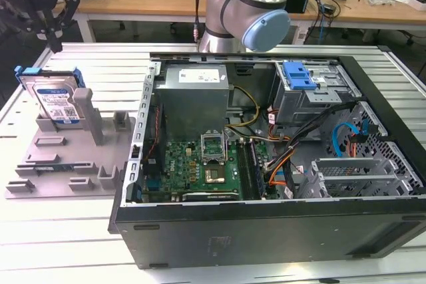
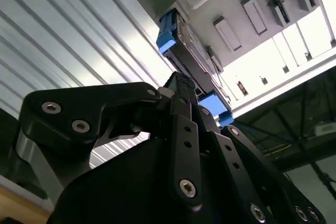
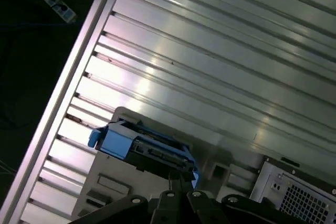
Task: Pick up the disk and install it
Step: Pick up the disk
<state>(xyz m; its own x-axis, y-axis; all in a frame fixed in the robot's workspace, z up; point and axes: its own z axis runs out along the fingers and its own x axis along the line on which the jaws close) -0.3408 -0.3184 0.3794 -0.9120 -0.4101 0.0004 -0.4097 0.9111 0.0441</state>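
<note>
Background: desks with cables and equipment stand behind a slatted aluminium worktop (image 1: 66, 244). An open computer case (image 1: 266, 231) lies on its side across the middle of the worktop and reaches towards the edge at the exterior view's right; its motherboard (image 1: 200, 164), power supply (image 1: 196, 88) and a drive bay with a blue latch (image 1: 298, 76) are exposed. A grey holder (image 1: 60, 157) sits flat on the worktop beside the case, near the edge at the exterior view's left. The disk (image 1: 56, 98) stands upright in a slot at the holder's far end, label facing the exterior camera, blue rail around its edges; it is outside the case, not installed. The arm (image 1: 246, 11) rises behind the case. The gripper (image 1: 52, 46) hangs above the disk's top edge, near it but apart from it, fingers pointing down. In both wrist views the fingertips appear together with nothing between them, and the disk (image 2: 189, 51) (image 3: 152, 150) lies just beyond the gripper (image 2: 181, 80) (image 3: 178, 179).
</note>
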